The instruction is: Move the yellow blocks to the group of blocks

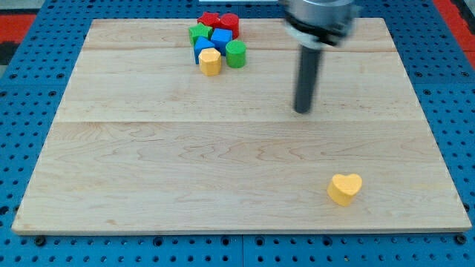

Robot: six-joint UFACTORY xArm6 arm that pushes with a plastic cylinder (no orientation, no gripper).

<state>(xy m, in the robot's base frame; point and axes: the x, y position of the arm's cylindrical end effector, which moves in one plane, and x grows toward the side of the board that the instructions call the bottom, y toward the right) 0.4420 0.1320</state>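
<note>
1. a pale wooden bench [148, 163] fills most of the view, and it rests on a blue pegboard [22, 148] that shows around its edges.
2. toward the view's top, left of centre, a tight group of small blocks sits on the bench.
3. in that group, a green block [199, 33] is at the left side, with a blue block [202, 48] just below it.
4. a red block [208, 20] and a second red block [229, 23] form the top of the group, touching or nearly touching each other.
5. a blue cube [221, 38] sits in the middle of the group, just under the red ones.
6. a yellow block [210, 61], roughly six-sided, is at the bottom edge of the group, against the blue blocks.
7. a green cylinder [236, 53] stands just to the right of that yellow block, at the group's right side.
8. the arm's dark rod comes down from the view's top, right of centre; the tip [303, 110] is on bare wood, well apart from the group and from every block.
9. the arm has no gripper, so there is nothing to be apart or together; the rod holds nothing.
10. a yellow heart [345, 188] lies alone near the view's bottom right, well apart from the group, below and slightly right of the tip.
</note>
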